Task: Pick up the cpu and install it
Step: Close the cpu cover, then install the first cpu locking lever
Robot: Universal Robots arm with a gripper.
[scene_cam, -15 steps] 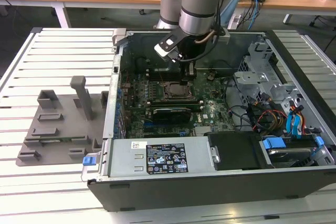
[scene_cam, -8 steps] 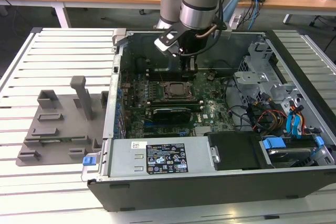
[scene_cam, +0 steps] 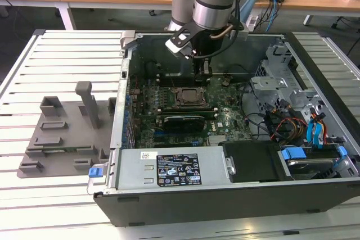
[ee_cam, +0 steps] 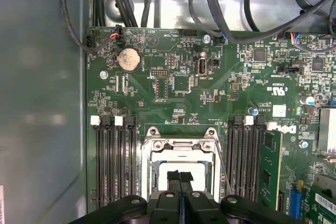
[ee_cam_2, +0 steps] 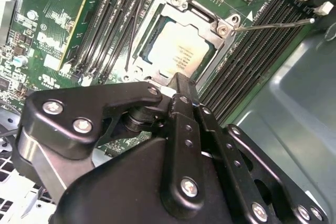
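Note:
The cpu (ee_cam_2: 177, 51) lies flat inside the socket frame (ee_cam_2: 176, 3) on the green motherboard, its silvery top plate facing up. In the first wrist view the cpu (ee_cam: 181, 167) shows as a pale square partly hidden by the fingertips. My gripper (ee_cam_2: 181, 82) hangs just above the cpu's near edge. Its two black fingers (ee_cam: 175, 179) are pressed together with nothing between them. In the exterior view the gripper (scene_cam: 202, 70) is inside the open computer case, a little behind the socket frame (scene_cam: 188, 95).
Memory slots (ee_cam: 113, 156) flank the socket on both sides, and a thin wire lever (ee_cam_2: 273, 23) sticks out beside it. Cables and a drive cage (scene_cam: 298, 111) fill the case on the exterior view's right. A grey fixture tray (scene_cam: 62, 133) stands outside on the exterior view's left.

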